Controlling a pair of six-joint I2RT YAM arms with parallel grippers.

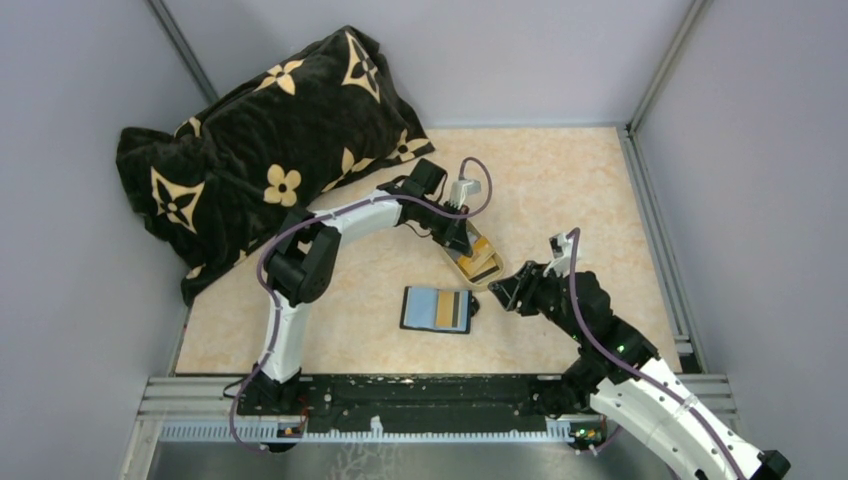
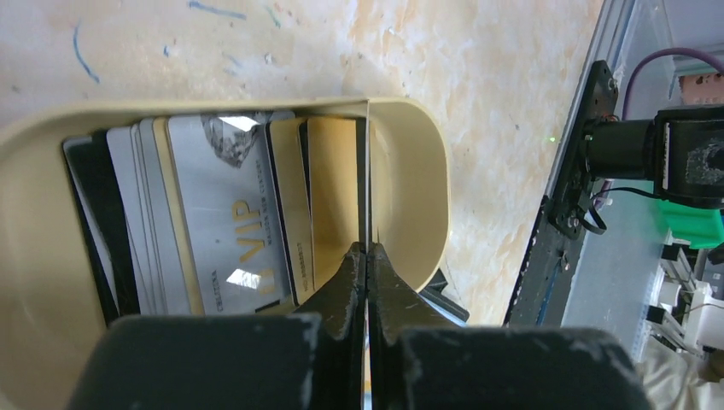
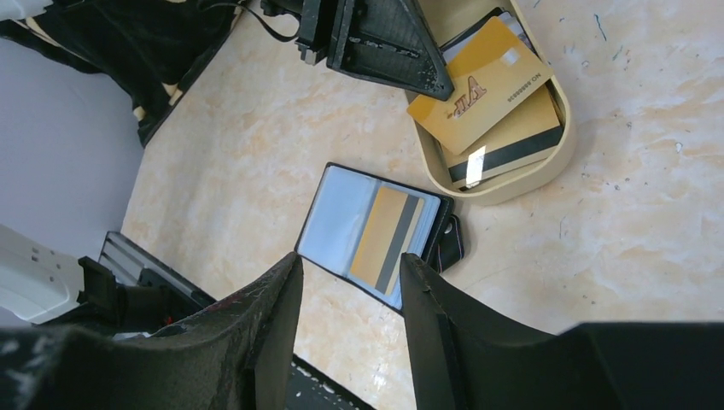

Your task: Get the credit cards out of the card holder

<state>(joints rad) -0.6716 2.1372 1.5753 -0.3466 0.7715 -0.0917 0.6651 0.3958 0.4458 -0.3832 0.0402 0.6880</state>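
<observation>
Nearest the bases, the right fingers [image 3: 271, 329] are hovering partly open and holding nothing, just to the right of the card holder [image 1: 437, 309]. The card holder is lying open and flat on the table [image 1: 560, 190] between the two arms, with its pale inner panel facing up. An orange-yellow card [image 3: 384, 237] with a dark stripe is sitting in its right half. In the right wrist view this card is showing through the gap between the open fingers, well clear of them and untouched.

The card is looking thin, light, stiff and slick. It is lying flush in its sleeve, so a pinch from straight above is probably finding little to bite. An exposed edge is likely the place to take hold, drawing the card out along the sleeve, and the light holder may be sliding with it unless it is pinned.

Just beyond, the oval tray [image 2: 414, 188] is holding several credit cards [image 2: 222, 222] that are out of the holder. The left fingers [image 2: 346, 295] are hanging over the tray's end, pressed almost together and appearing to pinch a thin gold-yellow card [image 2: 367, 171] seen edge-on and upright. Farthest back, the flowered pillow [image 1: 260, 150] is lying against the wall.
</observation>
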